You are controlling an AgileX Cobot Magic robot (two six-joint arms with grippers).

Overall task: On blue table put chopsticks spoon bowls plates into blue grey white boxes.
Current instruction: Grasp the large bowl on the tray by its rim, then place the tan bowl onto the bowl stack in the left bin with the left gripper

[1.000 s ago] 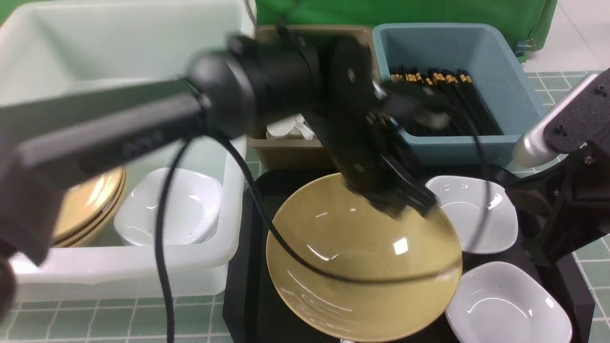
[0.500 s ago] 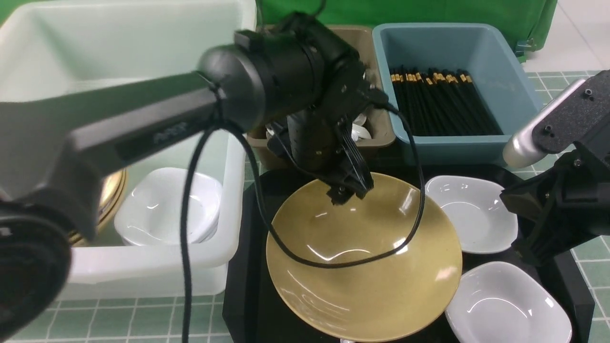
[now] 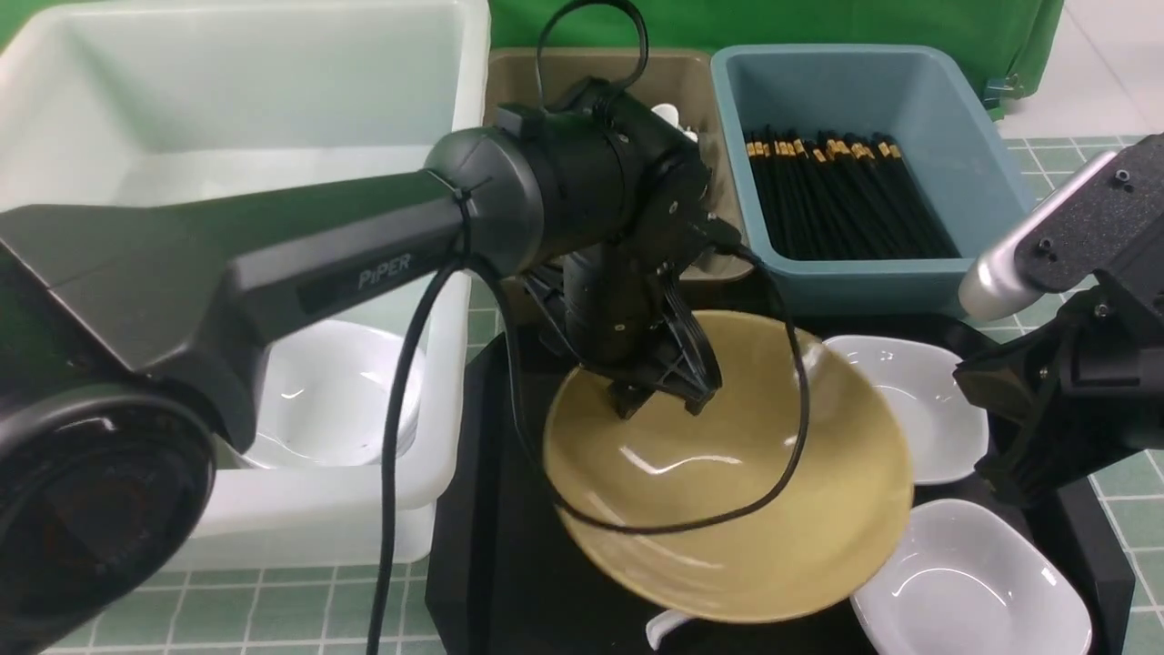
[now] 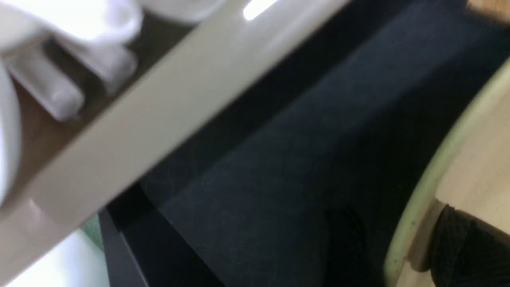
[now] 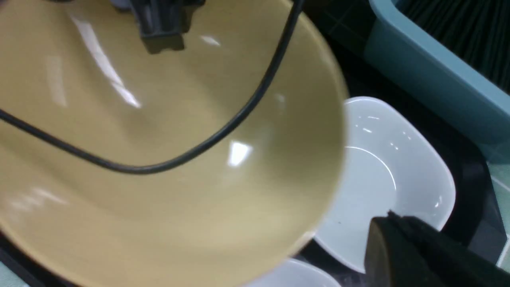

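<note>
Fingers [image 3: 629, 402] on L closing on tan bowl [image 3: 727, 509], tips partly hidden.

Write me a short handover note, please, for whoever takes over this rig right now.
Left pincer: closing on the far rim of the bowl, which is tilted over the tray.
Right pincer: over the far tray plate; shut.
Done: chopsticks in the blue box, spoons in the grey box, stacked plates in the white box.
Left: this bowl, the far tray plate, the near tray plate, and a spoon peeking from under the bowl.
</note>
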